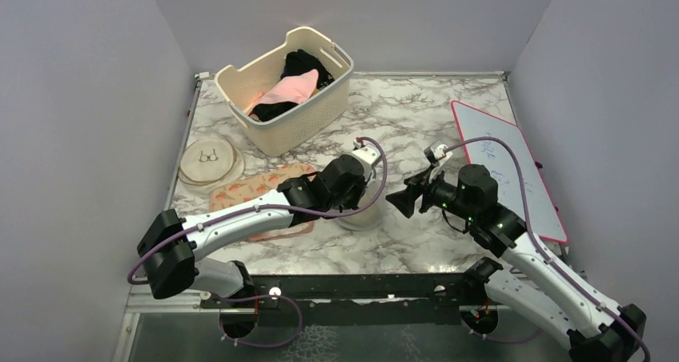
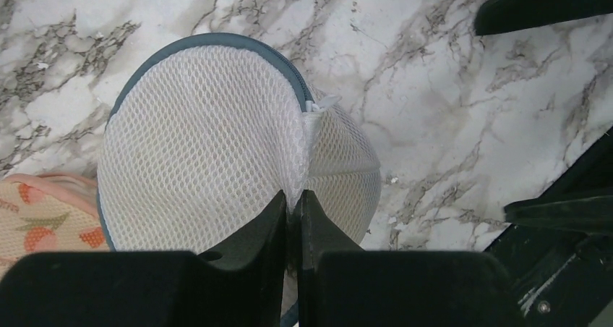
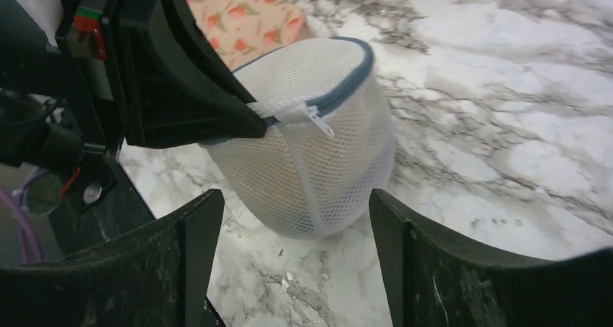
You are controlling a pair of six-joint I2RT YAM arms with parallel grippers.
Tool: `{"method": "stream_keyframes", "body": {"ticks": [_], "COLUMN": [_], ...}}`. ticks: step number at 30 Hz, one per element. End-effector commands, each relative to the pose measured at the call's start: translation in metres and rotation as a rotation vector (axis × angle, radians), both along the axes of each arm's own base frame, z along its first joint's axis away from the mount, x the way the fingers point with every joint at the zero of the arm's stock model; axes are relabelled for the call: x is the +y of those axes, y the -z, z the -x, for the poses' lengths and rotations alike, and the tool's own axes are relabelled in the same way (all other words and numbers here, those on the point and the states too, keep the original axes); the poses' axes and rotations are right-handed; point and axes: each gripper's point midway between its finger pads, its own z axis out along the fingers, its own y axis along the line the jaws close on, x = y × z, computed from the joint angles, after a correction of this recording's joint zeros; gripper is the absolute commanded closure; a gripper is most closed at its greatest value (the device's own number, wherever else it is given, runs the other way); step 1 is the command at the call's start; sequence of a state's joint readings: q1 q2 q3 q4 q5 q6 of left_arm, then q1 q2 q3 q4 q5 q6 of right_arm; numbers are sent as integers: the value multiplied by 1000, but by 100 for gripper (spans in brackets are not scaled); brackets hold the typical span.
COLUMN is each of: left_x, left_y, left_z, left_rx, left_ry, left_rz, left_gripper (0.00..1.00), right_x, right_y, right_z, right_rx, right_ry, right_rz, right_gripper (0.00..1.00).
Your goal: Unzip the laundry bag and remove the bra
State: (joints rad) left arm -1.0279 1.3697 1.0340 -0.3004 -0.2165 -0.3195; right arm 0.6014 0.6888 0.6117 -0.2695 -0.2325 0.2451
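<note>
The round white mesh laundry bag (image 2: 202,153) with a blue-grey zip rim stands on the marble table, mostly hidden under my left arm in the top view (image 1: 364,216). My left gripper (image 2: 293,200) is shut on a pinch of the bag's mesh at its top edge, just below the white zip pull (image 2: 319,104). In the right wrist view the bag (image 3: 325,146) sits in front of my right gripper (image 3: 296,218), which is open and empty, apart from the bag; the zip pull (image 3: 311,113) faces it. The zip looks closed. No bra shows inside.
A flat peach patterned pouch (image 1: 260,187) lies left of the bag. A cream round bag with a bra drawing (image 1: 210,160) lies further left. A cream basket (image 1: 284,90) holding pink and black clothes stands at the back. A whiteboard (image 1: 504,162) lies on the right.
</note>
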Motion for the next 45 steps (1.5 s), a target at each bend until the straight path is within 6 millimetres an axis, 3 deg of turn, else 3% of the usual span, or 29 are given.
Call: {"method": "stream_keyframes", "body": {"ticks": [1, 5, 9, 13, 20, 29, 35, 45], "left_x": [-14, -8, -4, 1, 3, 2, 0, -1], "left_y": [-15, -17, -17, -16, -16, -17, -15, -13], "left_z": [16, 22, 26, 29, 32, 35, 37, 39], "left_rx": [-2, -20, -31, -40, -48, -41, -24, -13], "left_ry": [100, 113, 127, 135, 151, 163, 175, 184], "left_rz": [146, 174, 194, 191, 192, 202, 199, 193], "left_gripper": [100, 100, 100, 100, 100, 100, 100, 100], "right_x": [42, 48, 46, 34, 44, 52, 56, 57], "right_y": [-28, -16, 6, 11, 26, 26, 29, 31], "right_z": [19, 11, 8, -6, 2, -3, -4, -8], "right_rx": [-205, -244, -392, -457, -513, -590, -599, -596], "right_ry": [-319, -341, -355, -267, -383, -427, -447, -440], "right_rz": [-98, -75, -39, 20, 51, 66, 67, 71], "right_gripper": [29, 38, 37, 37, 43, 53, 70, 76]}}
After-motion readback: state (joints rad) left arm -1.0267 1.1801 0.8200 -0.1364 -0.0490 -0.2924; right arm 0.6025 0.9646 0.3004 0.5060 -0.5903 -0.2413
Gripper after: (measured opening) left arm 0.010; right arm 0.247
